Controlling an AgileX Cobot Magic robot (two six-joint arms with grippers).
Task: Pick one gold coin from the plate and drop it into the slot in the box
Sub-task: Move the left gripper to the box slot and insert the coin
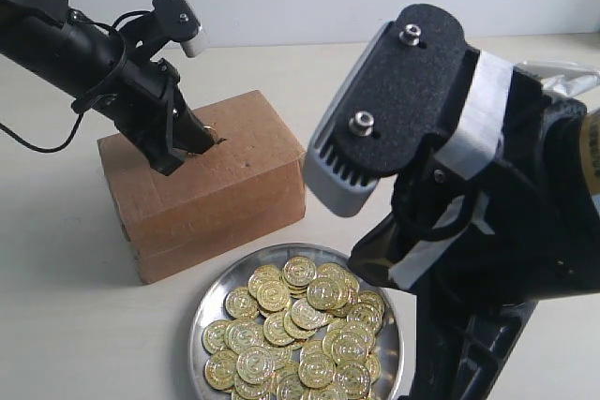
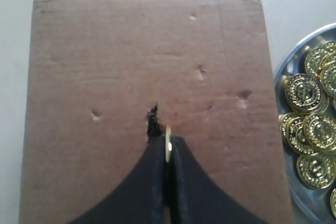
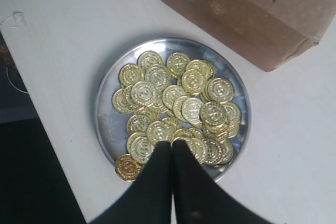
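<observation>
The brown cardboard box (image 1: 206,185) stands at the left; its top face (image 2: 147,77) fills the left wrist view. My left gripper (image 2: 168,142) is shut on a gold coin (image 2: 168,141) held edge-on, its tip just beside the dark ragged slot (image 2: 152,121). In the exterior view that gripper (image 1: 202,142) presses onto the box top at the slot. The silver plate (image 3: 107,129) holds several gold coins (image 3: 178,98). My right gripper (image 3: 172,148) hovers above the plate's near rim, shut with nothing between its fingers.
One coin (image 3: 127,167) lies across the plate's rim. The right arm's body (image 1: 441,166) bulks large at the exterior view's right, over the plate (image 1: 202,325). The white table (image 1: 56,316) drops off to a dark area (image 3: 31,182) beside the plate.
</observation>
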